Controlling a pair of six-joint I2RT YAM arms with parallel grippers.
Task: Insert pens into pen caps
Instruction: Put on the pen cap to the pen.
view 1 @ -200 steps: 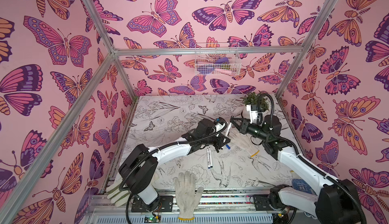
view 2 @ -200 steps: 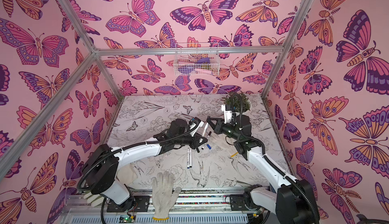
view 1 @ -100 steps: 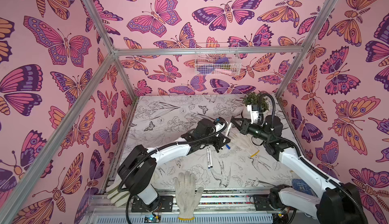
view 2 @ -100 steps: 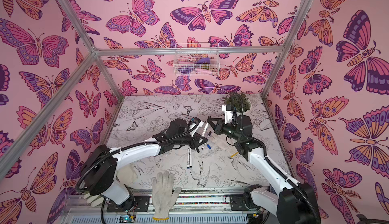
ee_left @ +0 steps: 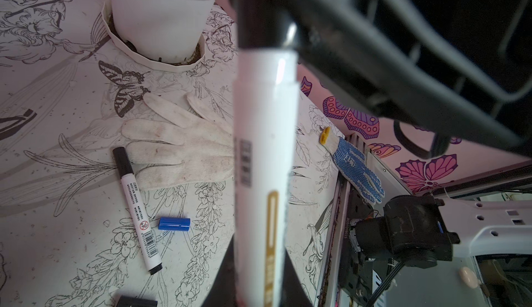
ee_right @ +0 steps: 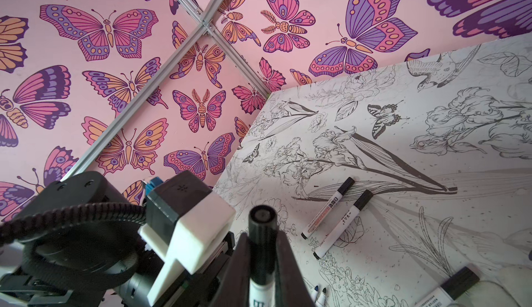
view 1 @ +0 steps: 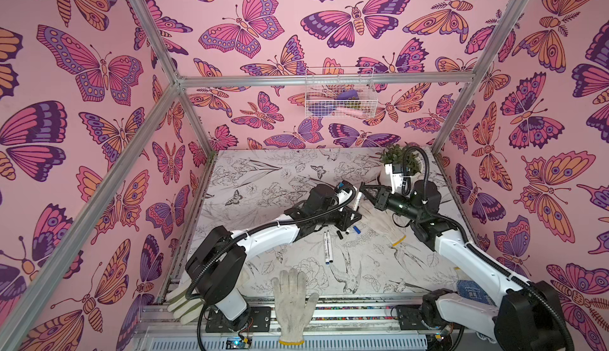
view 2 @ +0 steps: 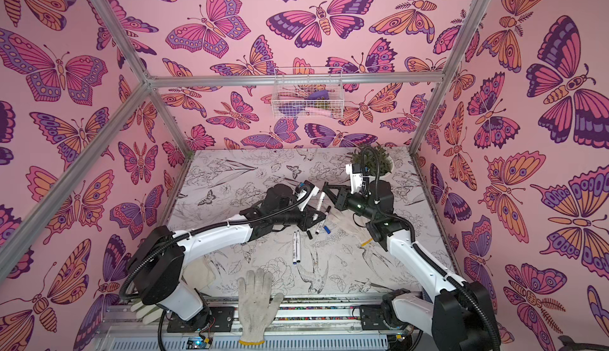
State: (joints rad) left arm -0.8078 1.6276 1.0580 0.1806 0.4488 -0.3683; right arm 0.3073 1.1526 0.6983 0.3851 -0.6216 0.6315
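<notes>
Your left fingers are clenched on the white barrel of the pen, held in the air above the tabletop; your right fingers are clenched on the black cap at its tip end; the cap may not be fully seated; push off-axis and the barrel can slide through the grip or the cap can cock; let go early and it drops beside the loose pen and blue cap.

My left black parallel gripper: arm stretched far-right, jaws clamped. My right black parallel gripper: arm reaching left, likewise clamped.
</notes>
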